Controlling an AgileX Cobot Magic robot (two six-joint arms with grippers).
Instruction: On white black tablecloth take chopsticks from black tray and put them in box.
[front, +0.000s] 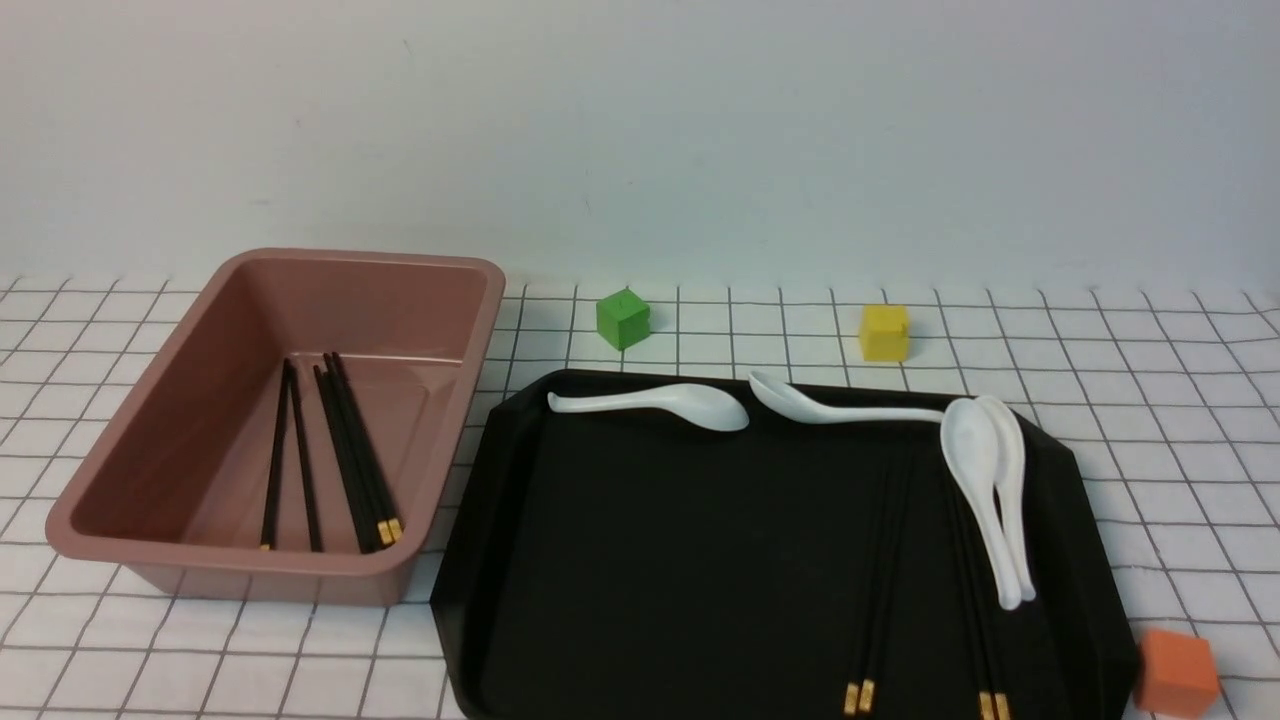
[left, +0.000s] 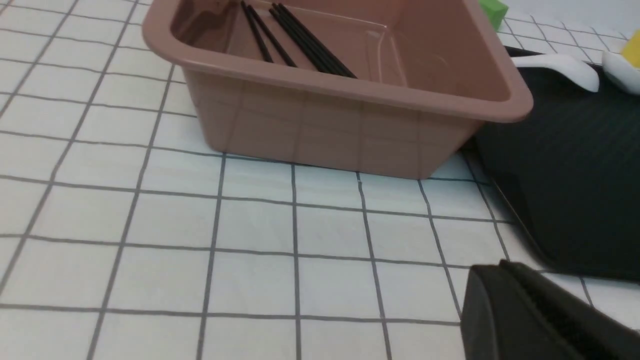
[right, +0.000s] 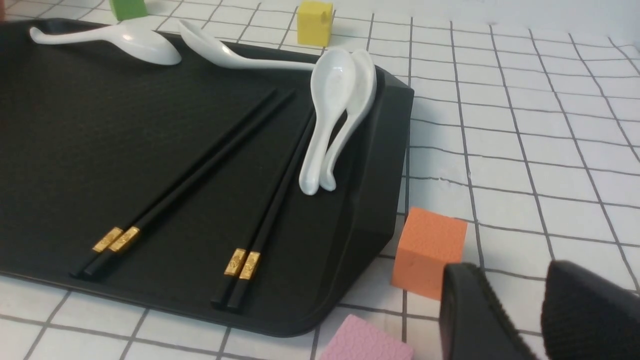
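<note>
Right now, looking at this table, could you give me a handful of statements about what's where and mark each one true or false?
1. Some chopsticks already lie in the pink-brown tub. True: several black chopsticks rest on its floor.
2. The black tray holds no more chopsticks. False: two pairs with gold bands lie on it.
3. Four white spoons are on the tray. True: two along its far edge, two nested together near its right edge.
4. The orange cube sits on the tray. False: it sits on the checked tablecloth beside the tray's right near corner.
5. The right gripper holds a chopstick. False: its jaws are apart with nothing between them.
</note>
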